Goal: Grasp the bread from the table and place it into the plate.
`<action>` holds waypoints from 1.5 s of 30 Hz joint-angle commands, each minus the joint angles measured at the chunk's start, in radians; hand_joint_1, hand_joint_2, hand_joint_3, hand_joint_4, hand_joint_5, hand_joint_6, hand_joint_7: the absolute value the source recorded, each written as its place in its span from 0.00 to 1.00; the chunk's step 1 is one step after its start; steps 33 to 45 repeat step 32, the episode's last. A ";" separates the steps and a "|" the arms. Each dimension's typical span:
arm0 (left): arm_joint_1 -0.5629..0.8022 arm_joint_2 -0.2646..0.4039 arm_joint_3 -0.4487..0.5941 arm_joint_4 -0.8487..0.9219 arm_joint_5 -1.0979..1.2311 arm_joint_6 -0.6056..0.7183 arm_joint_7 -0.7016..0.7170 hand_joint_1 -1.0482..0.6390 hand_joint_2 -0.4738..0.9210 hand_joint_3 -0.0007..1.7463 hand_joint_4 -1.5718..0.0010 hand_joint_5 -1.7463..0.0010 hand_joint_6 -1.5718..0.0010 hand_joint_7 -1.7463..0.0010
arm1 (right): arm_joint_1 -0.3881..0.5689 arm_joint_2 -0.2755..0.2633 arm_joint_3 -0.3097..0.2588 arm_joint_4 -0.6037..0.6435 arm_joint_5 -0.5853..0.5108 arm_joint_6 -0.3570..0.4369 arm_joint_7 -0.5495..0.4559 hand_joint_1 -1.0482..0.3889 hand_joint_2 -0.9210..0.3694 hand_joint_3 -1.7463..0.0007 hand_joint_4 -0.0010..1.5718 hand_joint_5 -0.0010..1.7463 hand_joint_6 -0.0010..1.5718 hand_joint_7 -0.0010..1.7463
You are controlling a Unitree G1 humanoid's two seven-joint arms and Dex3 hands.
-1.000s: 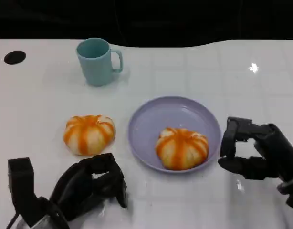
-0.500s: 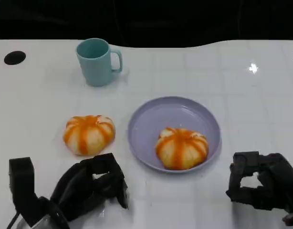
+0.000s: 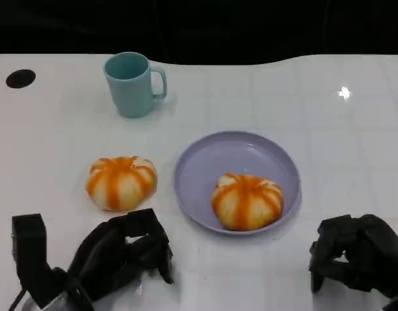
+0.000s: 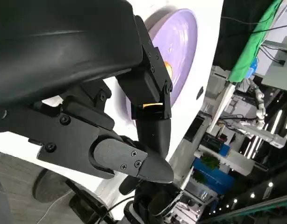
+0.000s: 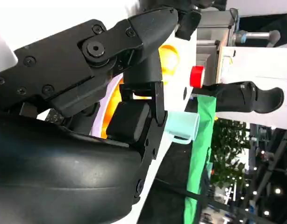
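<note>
One orange-striped bread (image 3: 246,201) lies on the lavender plate (image 3: 205,155), toward its near right side. A second orange-striped bread (image 3: 121,182) sits on the white table, left of the plate. My left hand (image 3: 118,253) hovers near the table's front edge, just in front of that second bread. It holds nothing, and its fingers are loosely bent. My right hand (image 3: 356,254) sits low at the front right, apart from the plate. It also holds nothing, with a small gap between thumb and fingers. The plate (image 4: 181,42) appears past my left hand (image 4: 101,107) in the left wrist view.
A teal cup (image 3: 131,83) stands upright at the back left, handle to the right; the cup (image 5: 183,125) also appears beyond my right hand (image 5: 96,98). Black round holes (image 3: 20,78) mark the far table corners. Open table lies right of the plate.
My right hand has drawn back from the plate's right rim toward the front edge, fingers slightly more open. The breads, plate, cup and left hand have not moved.
</note>
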 commanded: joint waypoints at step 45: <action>0.020 0.021 0.012 0.006 0.002 0.010 -0.005 0.21 0.95 0.00 0.38 0.18 0.37 0.43 | 0.019 0.037 -0.131 -0.151 0.114 0.464 0.150 0.10 0.19 0.98 1.00 0.41 1.00 0.26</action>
